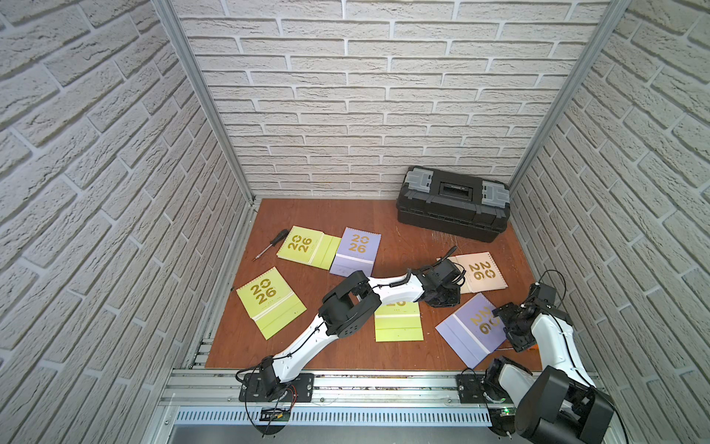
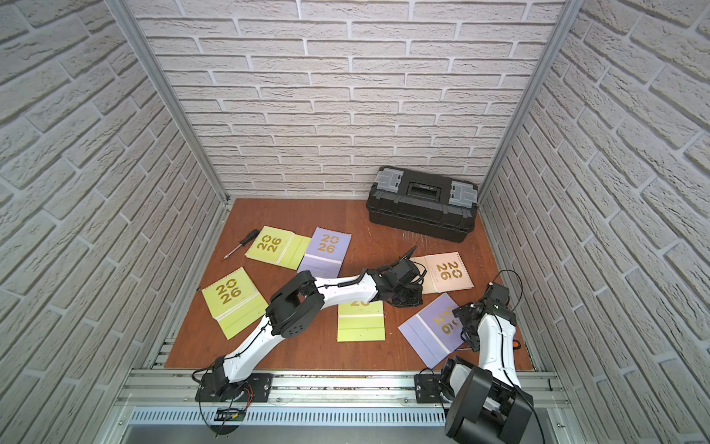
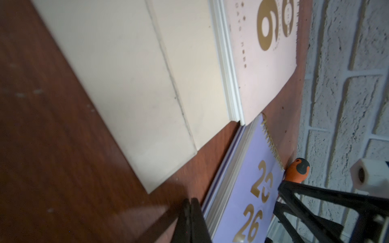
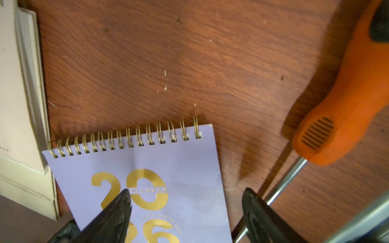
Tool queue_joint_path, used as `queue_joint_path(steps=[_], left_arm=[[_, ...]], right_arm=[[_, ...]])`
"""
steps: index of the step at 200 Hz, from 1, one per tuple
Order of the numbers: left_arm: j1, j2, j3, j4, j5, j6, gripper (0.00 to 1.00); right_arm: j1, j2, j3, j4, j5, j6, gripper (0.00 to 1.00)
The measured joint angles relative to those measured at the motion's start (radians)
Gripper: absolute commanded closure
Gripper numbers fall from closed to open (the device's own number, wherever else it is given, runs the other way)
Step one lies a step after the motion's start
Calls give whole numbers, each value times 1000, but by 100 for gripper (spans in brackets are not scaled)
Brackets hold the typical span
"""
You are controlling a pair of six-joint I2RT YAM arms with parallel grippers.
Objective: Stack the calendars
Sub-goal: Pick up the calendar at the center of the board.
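Your left gripper (image 3: 190, 212) was shut, empty, near the beige calendar (image 3: 130, 73); right gripper (image 4: 187, 195) stood wide open over the front lavender calendar (image 4: 189, 160), holding nothing.

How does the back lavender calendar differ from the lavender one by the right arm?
The back lavender calendar reads upright in both top views; the near lavender calendar is turned diagonally. The back one overlaps a lime-green calendar; the near one has the open right pincer over one edge. Both lie flat, face up, gold 2026 showing.
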Motion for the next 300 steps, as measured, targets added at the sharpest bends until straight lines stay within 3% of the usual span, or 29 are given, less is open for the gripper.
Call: queue_joint_path(steps=[113, 245, 300], left_arm=[[0, 35, 39, 6, 50, -29, 100], [29, 61, 54, 57, 68, -66, 100], [43, 68, 61, 71, 57, -82, 100]], right_arm=[[-10, 44, -23, 47, -56, -10, 17], [-18, 24, -32, 59, -227, -56, 17], [-18, -97, -8, -6, -310, -48, 18]])
